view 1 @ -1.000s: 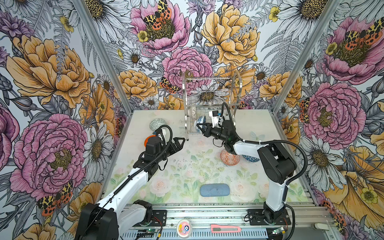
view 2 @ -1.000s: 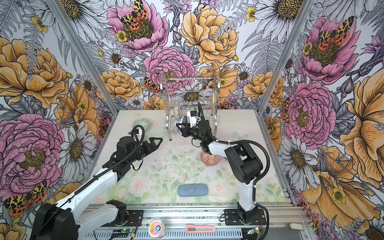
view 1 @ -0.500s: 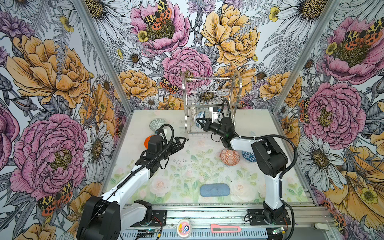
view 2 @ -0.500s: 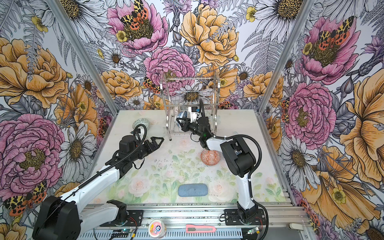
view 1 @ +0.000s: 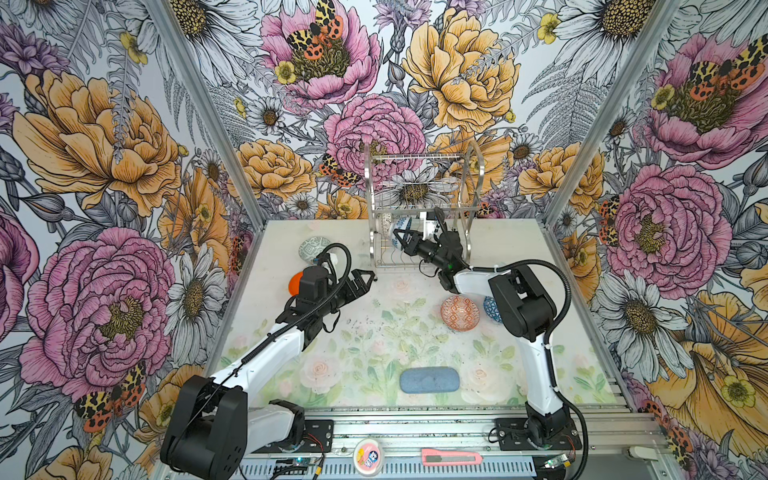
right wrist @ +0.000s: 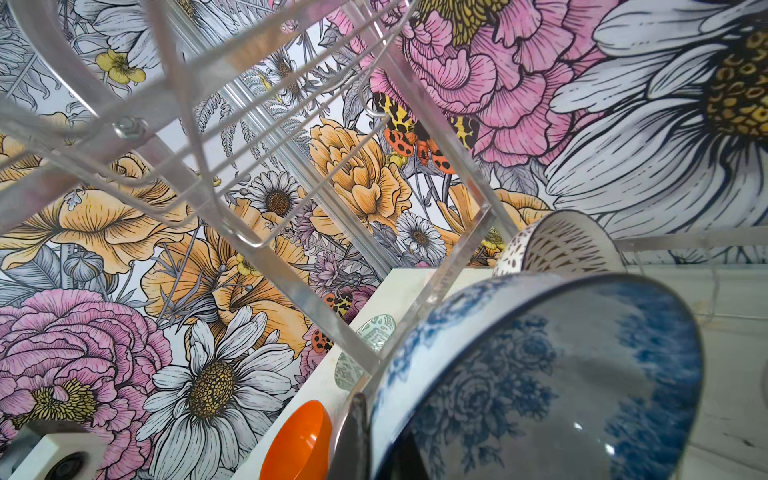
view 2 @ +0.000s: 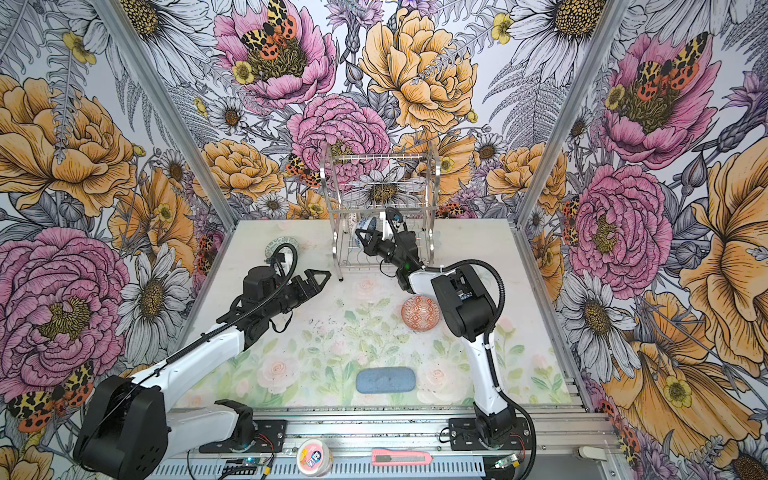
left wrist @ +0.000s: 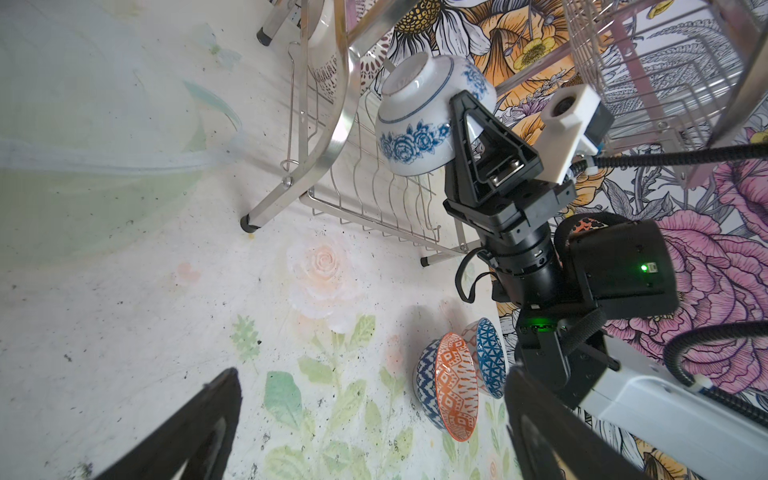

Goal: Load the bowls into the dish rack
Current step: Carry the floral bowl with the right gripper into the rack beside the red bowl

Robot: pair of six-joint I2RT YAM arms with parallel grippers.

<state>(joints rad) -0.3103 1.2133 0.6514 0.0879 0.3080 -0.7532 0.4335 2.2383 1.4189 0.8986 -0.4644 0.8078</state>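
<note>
The right end effector [left wrist: 459, 120] is pinching the rim of the white round bowl with blue flowers [left wrist: 415, 124], 1 finger outside the wall and the other hidden inside. It is holding this bowl tipped on its side within the lower tier of the shiny silver 2-tier wire dish rack [left wrist: 334, 137]; whether the bowl is touching the wires cannot be told. A black-and-white patterned bowl [right wrist: 557, 245] is standing on edge in the same tier, just beside it. The left end effector [view 1: 363, 284] is hovering over the pale floral desk [view 1: 374, 345] with its jaws spread wide, gripping nothing. Near it, the grey-green patterned bowl [view 1: 314, 248] and the plain orange bowl [view 1: 294, 283] are sitting on the desk. The orange-and-white geometric bowl [view 1: 460, 312] and the dark-blue triangle-patterned bowl [view 1: 490, 308] are lying side by side under the right arm [view 1: 523, 303].
</note>
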